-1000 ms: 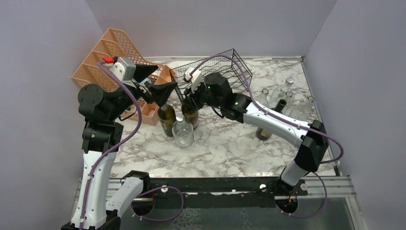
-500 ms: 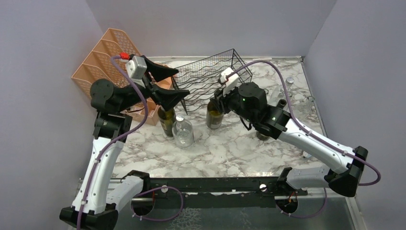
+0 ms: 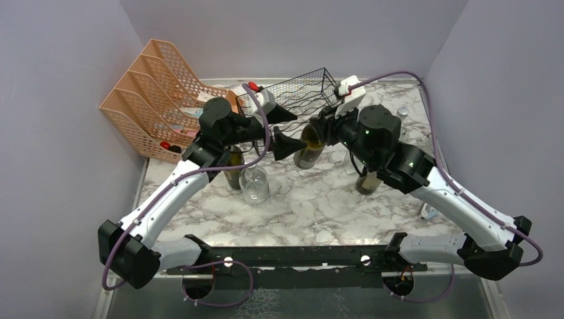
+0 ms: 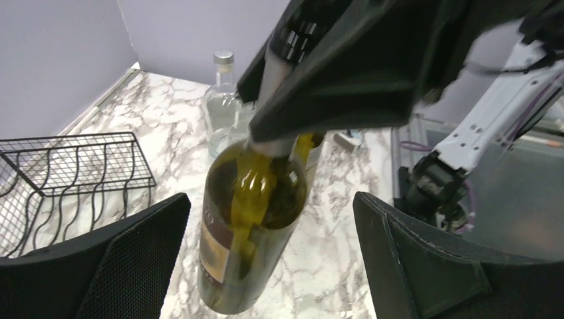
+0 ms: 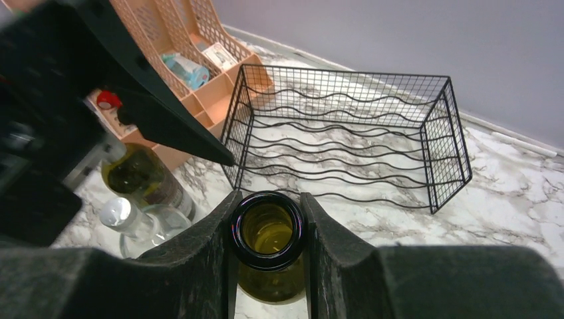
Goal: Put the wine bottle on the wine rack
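Nearest us, left of the middle of the table (image 3: 319,206), a clear bottle (image 3: 254,183) and a dark bottle (image 3: 233,166) stood upright just beside each other. Just beyond them, the right gripper (image 5: 267,229) was clamped on the neck of the wine bottle (image 3: 307,149), right under the lip. That grip let the body hang tilted below it. The base was clear of the marble. The left gripper (image 4: 271,199) was spread to its widest, both fingertips still short of the bottle's body and touching nothing. We judged it was coming to steady the body for laying down. Farthest, at the far edge, the wine rack (image 3: 296,90) held no bottle. The peach organizer (image 3: 143,93) filled the far left corner.
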Available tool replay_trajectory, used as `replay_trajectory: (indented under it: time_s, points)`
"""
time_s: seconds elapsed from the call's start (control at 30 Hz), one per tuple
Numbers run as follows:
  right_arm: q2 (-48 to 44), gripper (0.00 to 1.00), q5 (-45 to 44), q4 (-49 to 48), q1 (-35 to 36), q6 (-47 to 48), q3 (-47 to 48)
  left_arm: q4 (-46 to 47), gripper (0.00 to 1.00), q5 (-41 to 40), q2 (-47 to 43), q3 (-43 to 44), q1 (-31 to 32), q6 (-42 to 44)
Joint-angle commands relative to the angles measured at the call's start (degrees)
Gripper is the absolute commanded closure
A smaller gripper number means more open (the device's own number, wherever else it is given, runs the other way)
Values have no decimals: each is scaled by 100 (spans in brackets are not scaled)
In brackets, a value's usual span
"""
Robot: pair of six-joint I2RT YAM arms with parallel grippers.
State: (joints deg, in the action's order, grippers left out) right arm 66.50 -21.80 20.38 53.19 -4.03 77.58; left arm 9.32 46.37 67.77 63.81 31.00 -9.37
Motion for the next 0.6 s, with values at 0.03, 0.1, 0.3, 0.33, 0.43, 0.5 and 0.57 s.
replay_trajectory:
  time_s: [0.03, 0.1, 0.3, 0.33, 0.43, 0.5, 0.57]
  points:
    - [-261, 99, 10, 6, 27, -151, 799, 31, 1, -195, 322, -111, 208, 1252]
    - [-296, 99, 158, -17, 34, -151, 827, 38, 1, -108, 443, -149, 233, 1444]
    - [-249, 99, 462, -39, 34, -331, 978, 337, 1, -443, 766, -351, 402, 1854]
    - [-237, 99, 510, -44, 33, -361, 1012, 504, 1, -508, 778, -445, 417, 1881]
    - [-179, 99, 570, -22, 33, -480, 1140, 795, 1, -552, 826, -617, 469, 1936]
    - [-155, 99, 592, -17, 29, -554, 1227, 816, 1, -623, 886, -650, 512, 1973]
    - [-155, 99, 580, -22, 31, -618, 1296, 846, 1, -608, 934, -671, 556, 1950]
